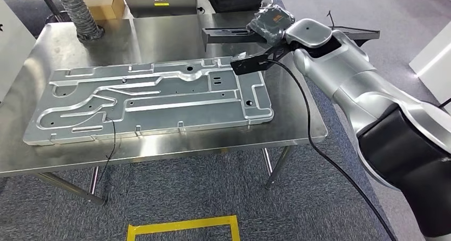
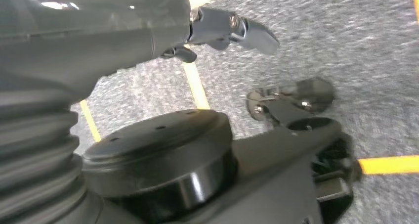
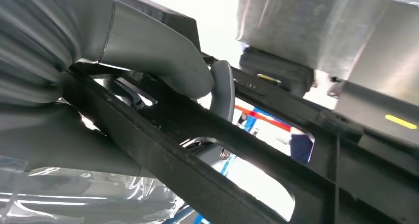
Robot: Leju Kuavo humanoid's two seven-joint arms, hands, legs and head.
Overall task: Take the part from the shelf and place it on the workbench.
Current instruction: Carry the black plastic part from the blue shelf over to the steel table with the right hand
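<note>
Over the steel surface (image 1: 159, 148) that carries a large grey plate (image 1: 154, 100), the right robot hand (image 1: 271, 24) grips the long black part (image 1: 234, 34) above the far right corner, while the left robot hand (image 2: 232, 28) hangs empty over the floor, fingers loosely apart.

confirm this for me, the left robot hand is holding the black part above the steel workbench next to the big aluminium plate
Not quite: the right robot hand grips the black part, as the head view shows. The rest stands: it is above the steel workbench, beside the big aluminium plate.
</note>
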